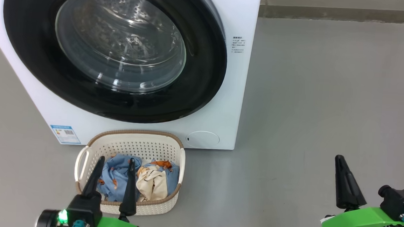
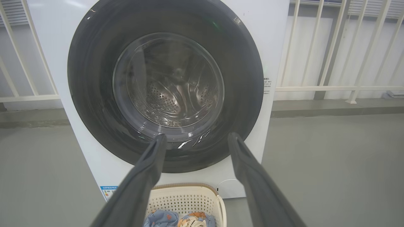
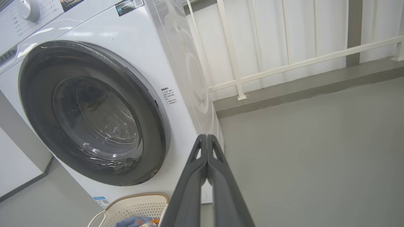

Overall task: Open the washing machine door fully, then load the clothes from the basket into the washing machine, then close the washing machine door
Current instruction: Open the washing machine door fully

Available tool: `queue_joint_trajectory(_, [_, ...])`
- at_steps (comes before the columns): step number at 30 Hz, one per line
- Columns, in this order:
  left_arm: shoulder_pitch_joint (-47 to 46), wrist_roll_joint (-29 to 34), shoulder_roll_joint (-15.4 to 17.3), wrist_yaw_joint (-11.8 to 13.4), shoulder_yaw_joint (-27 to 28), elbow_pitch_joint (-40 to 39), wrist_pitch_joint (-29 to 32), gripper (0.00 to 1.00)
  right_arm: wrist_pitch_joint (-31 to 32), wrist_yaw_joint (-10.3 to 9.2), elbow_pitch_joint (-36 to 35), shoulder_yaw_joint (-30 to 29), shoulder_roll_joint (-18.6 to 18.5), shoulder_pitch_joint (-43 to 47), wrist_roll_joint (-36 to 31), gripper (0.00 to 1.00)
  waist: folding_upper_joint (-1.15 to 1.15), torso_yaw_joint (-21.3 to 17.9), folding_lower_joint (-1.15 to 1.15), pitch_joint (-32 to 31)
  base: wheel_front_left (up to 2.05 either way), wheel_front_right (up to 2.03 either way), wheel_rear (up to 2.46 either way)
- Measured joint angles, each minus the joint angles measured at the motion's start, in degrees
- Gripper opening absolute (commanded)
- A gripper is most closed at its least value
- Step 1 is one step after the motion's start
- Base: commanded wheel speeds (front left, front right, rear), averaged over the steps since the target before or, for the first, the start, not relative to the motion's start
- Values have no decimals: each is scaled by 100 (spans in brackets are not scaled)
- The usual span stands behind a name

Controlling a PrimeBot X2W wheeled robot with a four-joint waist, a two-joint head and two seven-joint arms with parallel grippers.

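The washing machine (image 1: 231,94) takes up the upper left of the head view, its door (image 1: 121,49) closed. Below it, the basket (image 1: 134,133) sits on the floor (image 1: 311,99), holding the clothes (image 1: 113,181). The left tool (image 1: 115,161), lower left, is released and spread wide. The right tool (image 1: 339,158), lower right, is clenched on nothing.

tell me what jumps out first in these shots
The door, a glossy black ring round bulging glass, dominates the upper left of the head view on the white machine. Right below it sits the basket with blue and cream clothes. The left gripper shows open in front of the basket; the right gripper is shut at lower right.
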Motion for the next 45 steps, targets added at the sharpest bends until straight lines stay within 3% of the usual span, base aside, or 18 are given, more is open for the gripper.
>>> queue_joint_trajectory(10, [-5, 0, 0, 0, -76, 7, 0, 100, 480, 0, 492, 123, 0, -341, 3228, 0, 0, 148, 0, 219, 0, 0, 0])
queue_joint_trajectory(11, [-32, 0, 0, 0, -129, 5, 0, 100, 610, 0, 623, 63, -4, -553, 3802, 0, 0, 200, 0, 305, 0, 0, 0])
queue_joint_trajectory(15, [-173, -1, 0, 3, -210, -21, 0, 100, 938, -1, 759, -88, -13, -860, 4277, 0, 0, 268, 0, 456, 0, 0, 0])
queue_joint_trajectory(23, [-378, -13, -1, 52, -333, -175, 0, 100, 1770, -1, 715, -371, -22, -1518, 4303, 0, 0, 402, 0, 791, 0, 0, 0])
queue_joint_trajectory(45, [-1189, -379, -8, 259, -1013, -426, 0, 100, 3874, -1, 509, -1641, -115, -3902, 2700, 0, 0, 1151, 0, 1844, 0, 0, 0])
